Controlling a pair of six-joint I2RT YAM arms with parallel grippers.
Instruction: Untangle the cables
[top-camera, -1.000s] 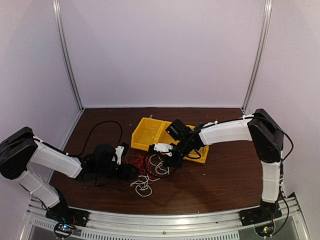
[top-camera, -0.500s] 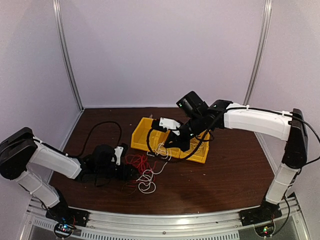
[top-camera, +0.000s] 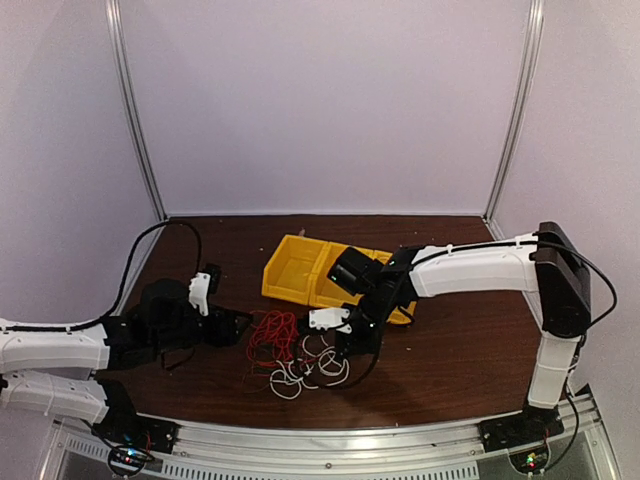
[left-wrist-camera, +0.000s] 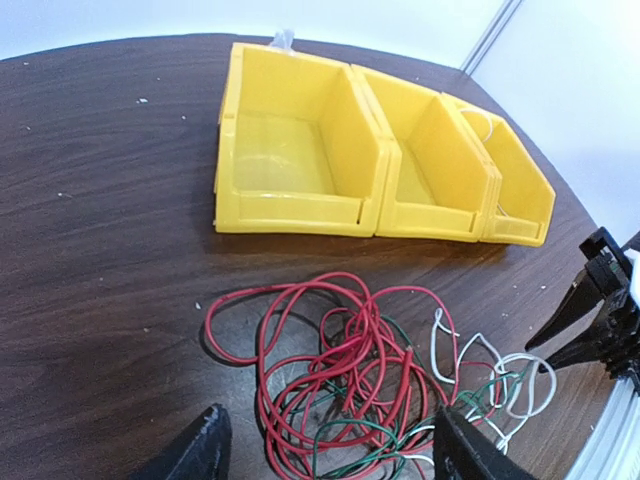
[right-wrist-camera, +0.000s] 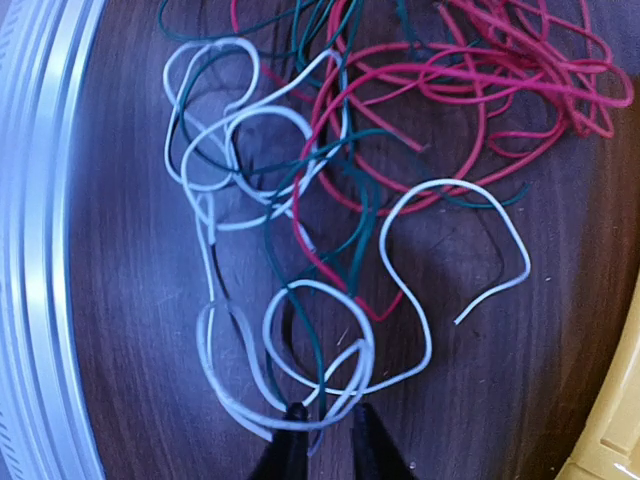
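Observation:
The cables lie in one loose clump on the brown table: red loops (top-camera: 270, 335) on the left, white loops (top-camera: 308, 376) at the front right, with thin green strands through them. My left gripper (top-camera: 228, 325) hovers left of the clump, open wide and empty; in its wrist view the gripper (left-wrist-camera: 335, 452) frames the red cable (left-wrist-camera: 350, 365) and green cable (left-wrist-camera: 365, 435). My right gripper (top-camera: 342, 352) is low over the white loops. In its wrist view the gripper (right-wrist-camera: 327, 428) stands narrowly open, with white cable (right-wrist-camera: 300, 300) and green cable (right-wrist-camera: 318, 350) strands crossing the gap.
A row of yellow bins (top-camera: 296, 268) stands behind the clump, seen as (left-wrist-camera: 290, 150) from the left wrist. The table's metal front rail (right-wrist-camera: 40, 250) runs close by the white loops. A thick black arm cable (top-camera: 160, 235) arcs at the back left.
My right arm has come down from above the bins to the table, and the white cable it had lifted now lies spread at the front. My left arm has pulled back to the left.

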